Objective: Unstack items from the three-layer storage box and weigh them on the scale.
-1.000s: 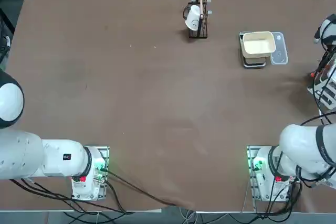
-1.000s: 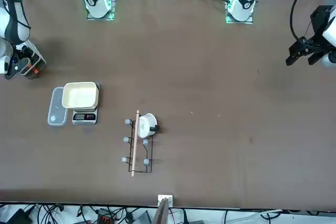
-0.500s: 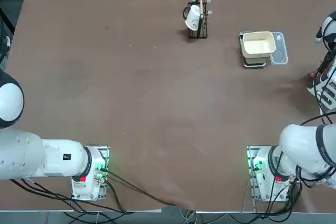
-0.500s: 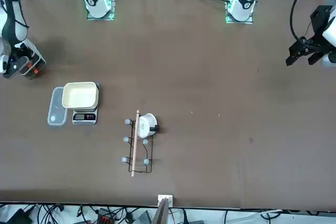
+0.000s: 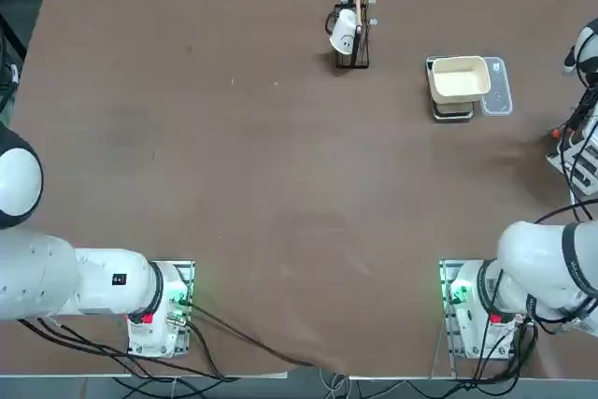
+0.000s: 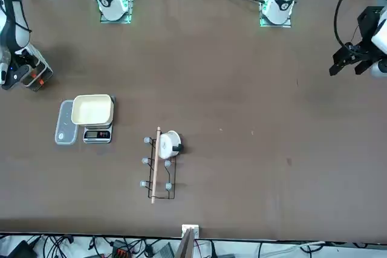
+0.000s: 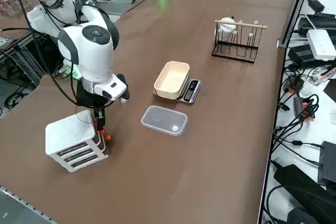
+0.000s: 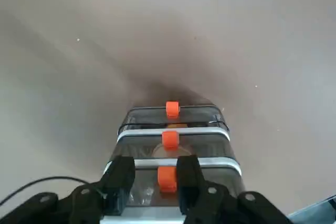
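The three-layer storage box (image 8: 173, 129) stands at the table's right edge, a white-grey stack (image 7: 73, 141) with an orange clip on each clear-fronted tier. Items inside show only dimly through the fronts. My right gripper (image 8: 157, 176) hangs over the top tier's front edge, open, with its fingers either side of the top orange clip (image 8: 167, 178). In the right side view the gripper (image 7: 98, 124) points down at the box's far right corner. The scale (image 7: 191, 91) carries its cream bowl (image 7: 171, 79), which has nothing in it, a short way off toward the table's middle.
A clear plastic lid (image 7: 164, 120) lies flat between the box and the scale. A black wire rack (image 7: 236, 40) holding a white cup stands farther along the far edge. The brown tabletop (image 5: 280, 184) is bare across its middle.
My right wrist has crept slightly toward the table's right edge over the box. The box, scale and lid have not moved.
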Tool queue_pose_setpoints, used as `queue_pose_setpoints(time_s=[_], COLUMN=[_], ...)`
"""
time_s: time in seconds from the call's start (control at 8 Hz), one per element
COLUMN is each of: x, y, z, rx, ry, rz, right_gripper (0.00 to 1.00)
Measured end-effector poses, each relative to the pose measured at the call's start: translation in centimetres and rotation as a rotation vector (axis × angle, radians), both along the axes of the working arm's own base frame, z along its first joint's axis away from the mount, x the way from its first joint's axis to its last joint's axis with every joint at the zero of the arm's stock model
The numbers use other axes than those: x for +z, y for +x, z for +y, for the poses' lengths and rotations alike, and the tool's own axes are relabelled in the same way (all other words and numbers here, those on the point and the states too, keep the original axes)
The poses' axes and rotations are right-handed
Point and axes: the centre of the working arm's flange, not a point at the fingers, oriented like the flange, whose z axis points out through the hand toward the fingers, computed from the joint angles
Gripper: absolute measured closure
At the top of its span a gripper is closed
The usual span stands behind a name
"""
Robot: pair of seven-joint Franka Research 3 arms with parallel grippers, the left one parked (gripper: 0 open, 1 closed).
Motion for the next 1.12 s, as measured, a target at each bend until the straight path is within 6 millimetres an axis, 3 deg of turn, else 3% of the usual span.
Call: queue_pose_setpoints(time_s=[1.12], x=[-0.15], y=[0.14], z=[-0.19], rx=[0.021], ry=[-0.018], rz=[0.014], right_gripper=[0.52])
